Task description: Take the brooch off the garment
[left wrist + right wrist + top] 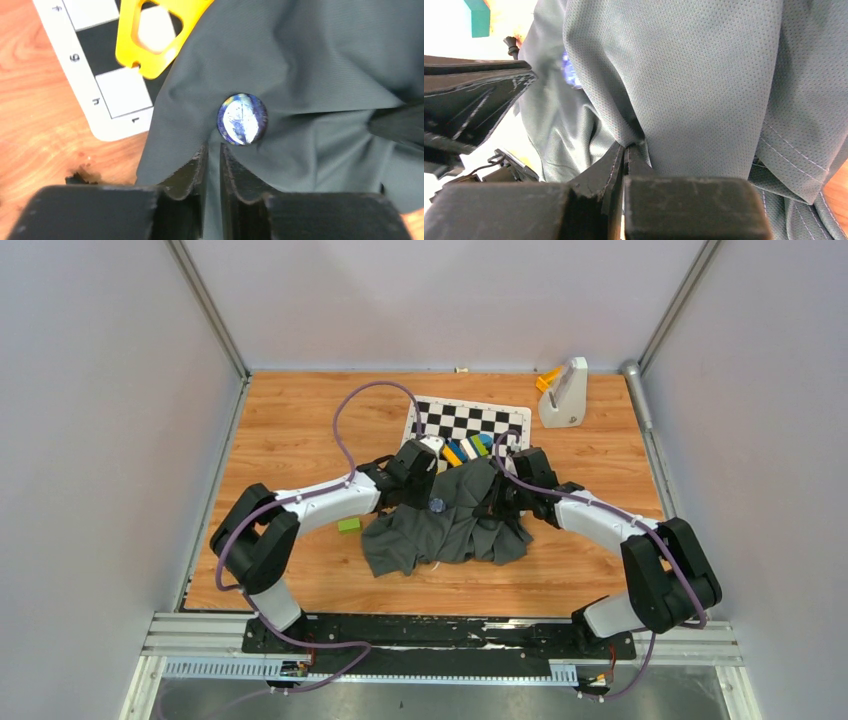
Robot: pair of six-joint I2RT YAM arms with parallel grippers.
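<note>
Centrally on the wooden table [300,440], the garment [445,530] is seen lying crumpled, its far edge overlapping the near edge of the black-and-white chequered board [465,420]. The brooch [242,119], a round, glossy blue stud with a pale sheen, is found pinned on the upper part of the dark grey cloth, just beside the board's corner.

In the left wrist view, the left gripper [214,151] is set directly below the brooch. Its jaws are drawn narrow, and nothing is held between them. The fingertips [200,155] are just short of the brooch's rim and are not seen to touch it. A yellow plastic piece [155,35] with a cut-out is lying on the board, with the cloth draped over its edge.

In the right wrist view, the right gripper [625,149] is clamped tight on a fold of the garment, with stitched hems visible to its right. The brooch is only glimpsed there as a blue patch behind a fold.

Several coloured blocks [465,448] are gathered at the board's near edge. A small green block [348,525] is lying on the table to the left of the cloth. A white stand [565,392] is placed at the far right.
</note>
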